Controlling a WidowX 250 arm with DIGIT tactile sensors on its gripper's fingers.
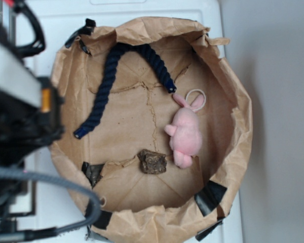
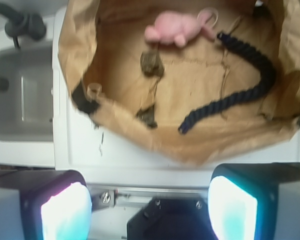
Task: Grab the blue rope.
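The blue rope (image 1: pixel 111 76) lies inside a shallow brown paper basin (image 1: pixel 233 152) with rolled, crumpled walls, set on a white surface (image 1: pixel 142 10). In the exterior view the rope forms an arch across the upper part of the basin: one end rests at centre left of the floor, its bright blue cap visible, and the other end stops just beside the ear of a pink plush bunny (image 1: pixel 185 134) at right of centre. A small dark brown lump (image 1: pixel 152 162) sits on the floor below centre, near the bunny's lower end but apart from the rope. Black tape patches (image 1: pixel 210 197) mark the basin rim at lower right and lower left. The robot arm (image 1: pixel 15 111) occupies the left edge of the frame, with a grey braided cable (image 1: pixel 55 182) looping at lower left. In the wrist view the gripper (image 2: pixel 150 200) is at the bottom of the frame, outside the basin's near wall, its two fingers (image 2: pixel 65 210) spread wide with nothing between them; the rope (image 2: pixel 240 90) curves through the right half of the basin, well apart from the gripper. A grey sink (image 2: pixel 25 95) shows at the left edge.
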